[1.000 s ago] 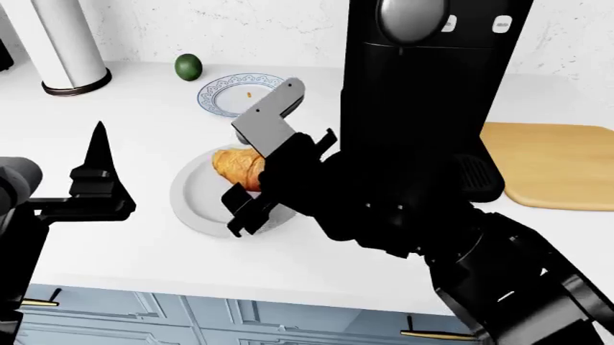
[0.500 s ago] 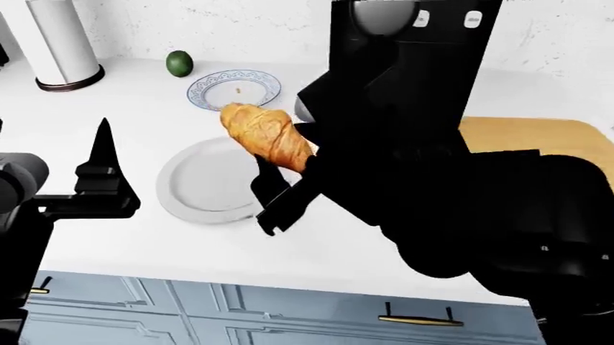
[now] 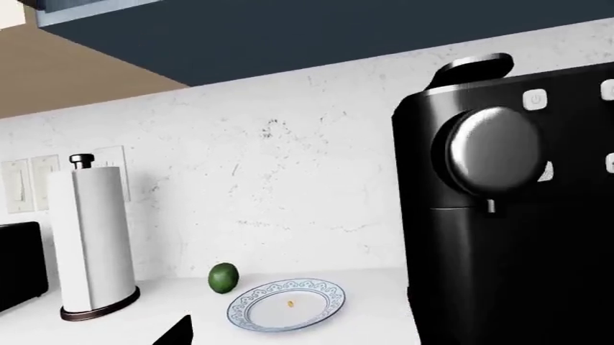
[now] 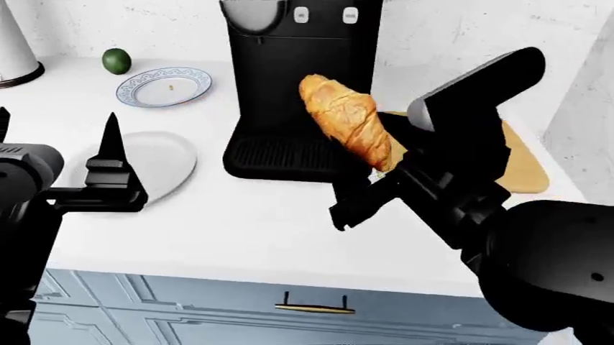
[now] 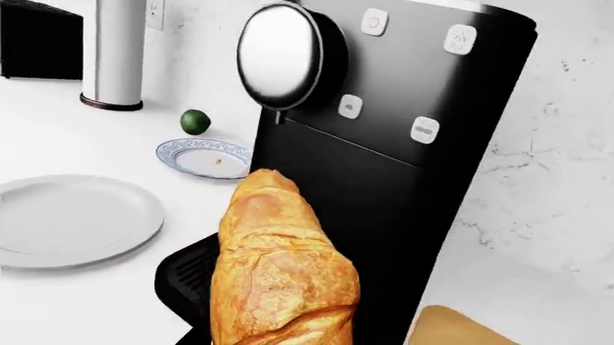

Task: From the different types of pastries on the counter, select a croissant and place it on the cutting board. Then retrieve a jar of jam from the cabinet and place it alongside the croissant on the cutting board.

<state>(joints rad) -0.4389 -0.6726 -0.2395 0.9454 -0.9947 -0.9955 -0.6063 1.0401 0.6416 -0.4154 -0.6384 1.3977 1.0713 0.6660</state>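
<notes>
Nearest the front edge of the counter (image 4: 240,237), the right gripper (image 4: 369,188) hangs above the worktop with its fingers clamped on the lower end of the croissant (image 4: 347,119), which is held in the air, tilted, its free end pointing up toward the coffee machine (image 4: 298,65). In the right wrist view the croissant (image 5: 278,273) fills the foreground, in front of the machine's black face — the fingers themselves are out of that picture.

At the left, the left gripper (image 4: 101,176) is level with the front half of the counter; one pointed finger stands upright and nothing is seen in it, but whether it is wide or narrow cannot be told.

Just behind that finger lies a plain white plate (image 4: 158,164), bare, beside the machine's drip tray (image 4: 278,158). To the right of the machine, mostly hidden behind the right arm, the cutting board (image 4: 523,162) lies toward the counter's right end.

Farther back, near the wall, sits a blue-rimmed plate (image 4: 163,86) with a small crumb on it, and a green round fruit (image 4: 116,61) just beyond it. The paper towel roll (image 3: 91,244) stands at the far left by the wall — a dark cabinet hangs above.
</notes>
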